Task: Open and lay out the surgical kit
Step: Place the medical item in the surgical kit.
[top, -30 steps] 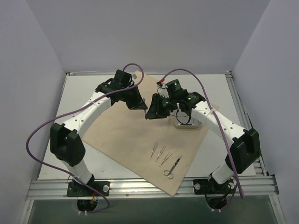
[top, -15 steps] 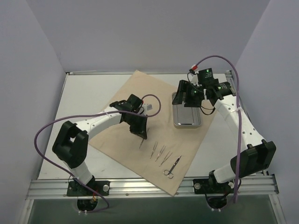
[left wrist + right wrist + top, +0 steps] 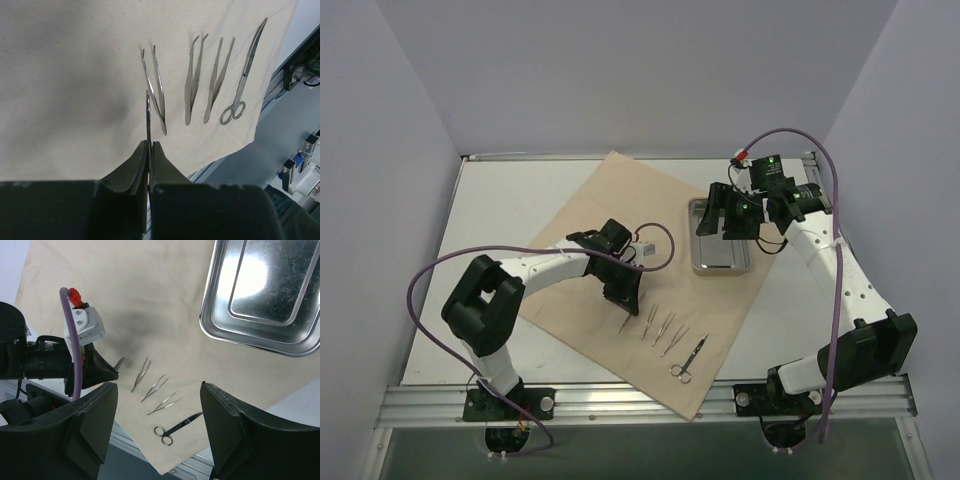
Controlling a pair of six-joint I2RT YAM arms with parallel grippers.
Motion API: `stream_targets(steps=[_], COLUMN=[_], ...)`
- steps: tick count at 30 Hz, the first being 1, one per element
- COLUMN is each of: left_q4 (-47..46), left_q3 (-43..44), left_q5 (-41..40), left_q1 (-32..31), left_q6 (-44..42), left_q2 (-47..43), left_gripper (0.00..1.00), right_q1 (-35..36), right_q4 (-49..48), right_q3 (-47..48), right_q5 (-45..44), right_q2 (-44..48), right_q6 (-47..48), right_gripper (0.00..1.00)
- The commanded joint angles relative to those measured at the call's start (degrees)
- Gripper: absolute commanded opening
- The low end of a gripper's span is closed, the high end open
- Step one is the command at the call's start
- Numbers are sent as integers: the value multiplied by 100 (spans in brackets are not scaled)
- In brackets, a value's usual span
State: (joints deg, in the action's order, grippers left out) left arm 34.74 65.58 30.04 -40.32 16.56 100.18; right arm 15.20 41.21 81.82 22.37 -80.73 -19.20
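- We saw the beige wrap sheet [image 3: 575,215] spread flat as a diamond on the white table [image 3: 500,195]. In the overhead view its 6 o'clock corner reached over the near rail.
- The shiny steel tray [image 3: 720,262] sat on the sheet, toward 2 o'clock from the sheet's centre.
- The left gripper [image 3: 149,145] hung low over the sheet close to its centre. Its jaws were pressed tight on one pair of tweezers [image 3: 148,115], which stuck out ahead of the fingertips. We could not tell whether the tip touched the cloth.
- Three more tweezers [image 3: 666,324] lay side by side on the sheet, just to 3 o'clock of the held pair.
- The scissors [image 3: 689,359] closed the row at its 4 o'clock end, with their handles toward the near edge.
- The right gripper [image 3: 728,215] hovered above the tray's 12 o'clock end. Its jaws stood wide apart and gripped nothing.
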Motion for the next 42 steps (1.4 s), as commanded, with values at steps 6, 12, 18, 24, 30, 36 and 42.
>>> stream_targets(steps=[6,12,18,24,30,36,42], left_q4=[-284,-196,-12,24,-2,-29,146], left_q3=[200,227,403,508,412,297,341], left_q5=[177,107,-51,-174,-358,-525,-912], left_q1=[-38,-47,-38,-38,-29,6,129], left_q6=[-328,-460,-548,-557,-487,-355,-179], left_q2=[361,485,678,792,766,591,47], left_gripper=[2,3,10,17,28,38,48], right_q1=[-79,-96,-96,-96,-96,-96,-96], right_q4=[159,72,-69,-113,-113,-131,-166], right_q3=[-122,-263,-474,-501,-544,-632,-641], right_q5=[-13,-22,48,74,66,92,57], right_q2=[268,286,330,277,294,321,338], right_q6=[110,75,13,22,39,48,57], right_gripper=[68,68,68,68,68,68,69])
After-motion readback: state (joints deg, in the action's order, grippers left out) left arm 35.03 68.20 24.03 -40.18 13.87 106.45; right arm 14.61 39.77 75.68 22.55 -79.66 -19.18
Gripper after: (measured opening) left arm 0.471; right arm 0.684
